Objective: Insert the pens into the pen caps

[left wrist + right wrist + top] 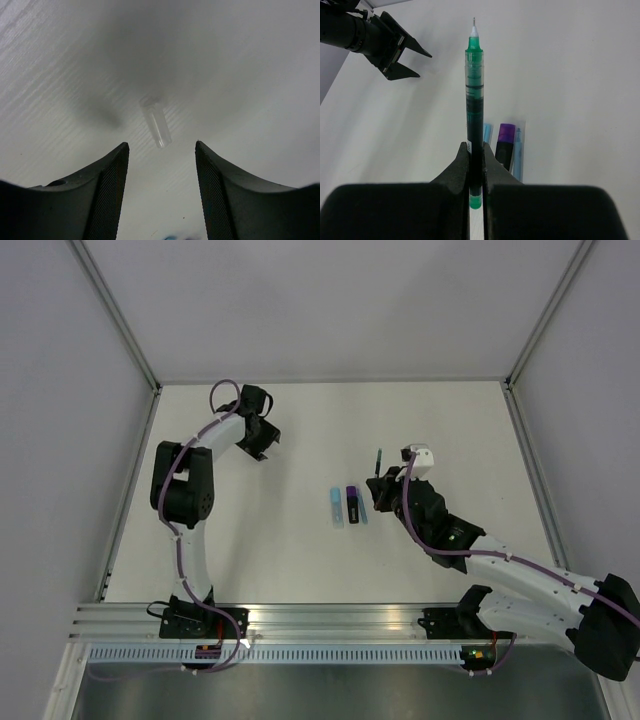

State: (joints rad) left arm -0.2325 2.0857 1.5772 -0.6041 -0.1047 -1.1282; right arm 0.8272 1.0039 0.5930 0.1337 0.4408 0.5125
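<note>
Green pen: one thin green pen (474, 85), held right of the table's middle with its bare tip pointing far.
Print on pen: dark bands on the barrel; any lettering is too small to read.
Right gripper: the right gripper (476, 150) is clamped tight on the green pen near its tail end.
Stubby markers: two, lying side by side at the middle of the table (450, 420), just left of the right gripper. The light blue marker (335, 508) is on the left and the black-and-purple marker (352, 504) on the right.
Slim bluish piece: one slim bluish piece (518, 152), just right of the black-and-purple marker; pen or cap, I cannot tell.
Translucent cap: one translucent cap (156, 122), a short tube lying left of the table's middle, just beyond the left fingertips and touching neither.
Left gripper: the left gripper (268, 445) has its jaws apart with nothing between them.
</note>
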